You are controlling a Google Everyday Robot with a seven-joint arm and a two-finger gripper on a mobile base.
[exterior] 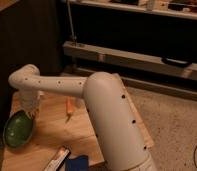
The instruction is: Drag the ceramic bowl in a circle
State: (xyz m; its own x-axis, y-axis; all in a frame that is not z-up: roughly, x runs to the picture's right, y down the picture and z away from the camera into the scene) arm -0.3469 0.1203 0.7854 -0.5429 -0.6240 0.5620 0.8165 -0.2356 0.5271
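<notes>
Ceramic bowl (18, 130) at table's (87, 130) left edge, gripper (31, 111) at its rim.

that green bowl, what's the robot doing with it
The robot's white arm reaches across the wooden table, and its hand sits at the far rim of the ceramic bowl, which lies at the table's left edge. It looks to be dragging the bowl over the tabletop. A carrot lies mid-table, and a packet and a blue object sit near the front edge.

A lab or workshop: the gripper (31, 111) hangs over a wooden table (87, 131), metal shelving (132, 55) behind, speckled floor (172, 125).
</notes>
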